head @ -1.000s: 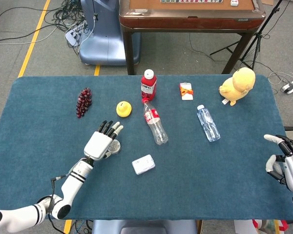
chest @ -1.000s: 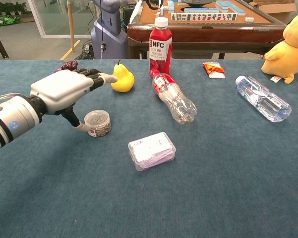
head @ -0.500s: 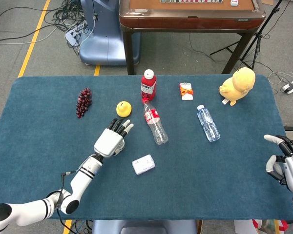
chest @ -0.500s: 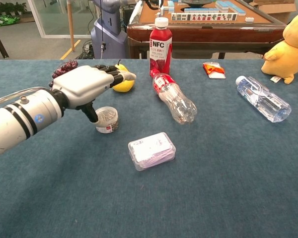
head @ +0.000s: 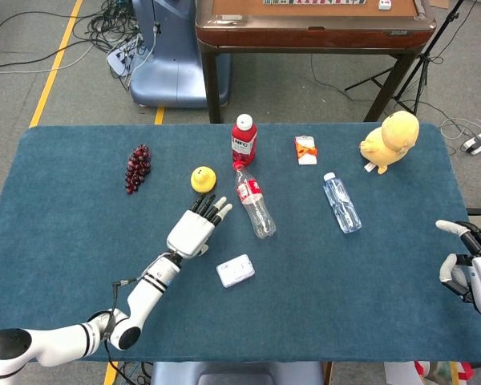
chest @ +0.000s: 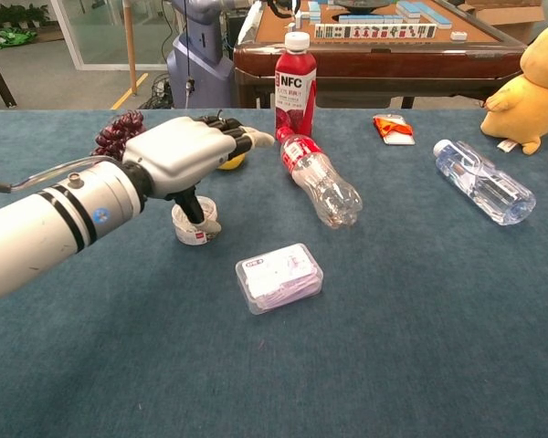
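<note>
Tabletop scene on a blue table [head: 56, 241] carrying nine loose things: two clear plastic bottles lying on their sides, one with a red cap and label [head: 255, 204] and one with a blue label [head: 341, 202]; one upright red juice bottle [head: 243, 140]; one yellow pear [head: 202, 178]; one bunch of dark grapes [head: 136, 167]; one small orange-and-white packet [head: 305, 150]; one yellow plush duck [head: 391, 139]; one clear flat box [head: 236, 270]; and one small round jar [chest: 195, 224], visible in the chest view only.

Left hand [head: 196, 229]: palm down above the jar, fingers extended and slightly spread toward the pear and the red-capped bottle, thumb [chest: 193, 207] reaching down to the jar's rim. Whether the thumb merely touches the jar or hooks it cannot be told; the fingers enclose nothing. The jar stands upright on the cloth beneath the palm, just left of the flat box and near the pear.

Right hand [head: 468, 265]: at the right edge of the table, well apart from every object, fingers apart and holding nothing.

Compared with one second earlier, the left hand has advanced rightward and away from the robot, its fingertips now beside the pear; the jar has shifted with it, nearer to the flat box. The right hand and the other objects have not moved.
</note>
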`<state>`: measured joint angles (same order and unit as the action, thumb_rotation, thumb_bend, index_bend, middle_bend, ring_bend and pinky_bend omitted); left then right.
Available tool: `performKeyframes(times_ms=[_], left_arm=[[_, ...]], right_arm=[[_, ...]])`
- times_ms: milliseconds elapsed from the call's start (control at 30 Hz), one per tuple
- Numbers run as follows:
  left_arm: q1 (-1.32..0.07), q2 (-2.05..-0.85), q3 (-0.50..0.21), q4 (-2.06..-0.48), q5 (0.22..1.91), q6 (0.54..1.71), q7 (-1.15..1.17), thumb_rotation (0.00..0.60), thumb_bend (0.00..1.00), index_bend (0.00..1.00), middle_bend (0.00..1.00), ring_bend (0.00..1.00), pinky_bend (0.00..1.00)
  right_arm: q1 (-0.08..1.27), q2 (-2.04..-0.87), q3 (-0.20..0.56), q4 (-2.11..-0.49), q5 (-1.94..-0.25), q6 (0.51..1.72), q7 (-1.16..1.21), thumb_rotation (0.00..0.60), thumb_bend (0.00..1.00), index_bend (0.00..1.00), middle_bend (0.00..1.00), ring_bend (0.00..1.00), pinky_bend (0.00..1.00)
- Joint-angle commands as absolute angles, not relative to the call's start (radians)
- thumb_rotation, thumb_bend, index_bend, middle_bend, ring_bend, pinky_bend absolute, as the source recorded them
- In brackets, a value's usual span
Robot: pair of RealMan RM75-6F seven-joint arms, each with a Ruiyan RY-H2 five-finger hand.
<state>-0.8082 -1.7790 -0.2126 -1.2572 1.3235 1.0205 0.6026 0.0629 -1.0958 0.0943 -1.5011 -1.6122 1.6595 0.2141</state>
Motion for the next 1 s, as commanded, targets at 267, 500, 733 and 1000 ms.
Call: performKeyframes(times_ms=[267,500,733,1000], left_arm=[[-0.742,-1.672,-0.151,-1.414,1.315,1.082,0.673,0.600,0.00,0.00,0.00,0.00,0.06],[-0.743,-1.670,-0.167,-1.362,1.244,1.059,0.689,0.600,0.00,0.00,0.00,0.00,0.06],[-0.764,-1.697,-0.173,-1.288,1.210,1.028,0.693,0.600,0.00,0.00,0.00,0.00,0.06],[-0.797,-1.738,-0.190,-1.233,1.192,1.017,0.709,0.600,0.00,0.00,0.00,0.00,0.06]], right_arm=[[0.064,-1.099,0.091,-1.503,-1.621,1.660,0.206,0.600,0.15,0.35,0.29,0.19,0.28],[0.065,-1.103,0.092,-1.501,-1.618,1.657,0.199,0.600,0.15,0.35,0.29,0.19,0.28],[0.067,-1.103,0.094,-1.499,-1.610,1.650,0.202,0.600,0.15,0.35,0.29,0.19,0.28],[0.064,-1.099,0.094,-1.501,-1.613,1.658,0.209,0.600,0.15,0.35,0.29,0.19,0.28]])
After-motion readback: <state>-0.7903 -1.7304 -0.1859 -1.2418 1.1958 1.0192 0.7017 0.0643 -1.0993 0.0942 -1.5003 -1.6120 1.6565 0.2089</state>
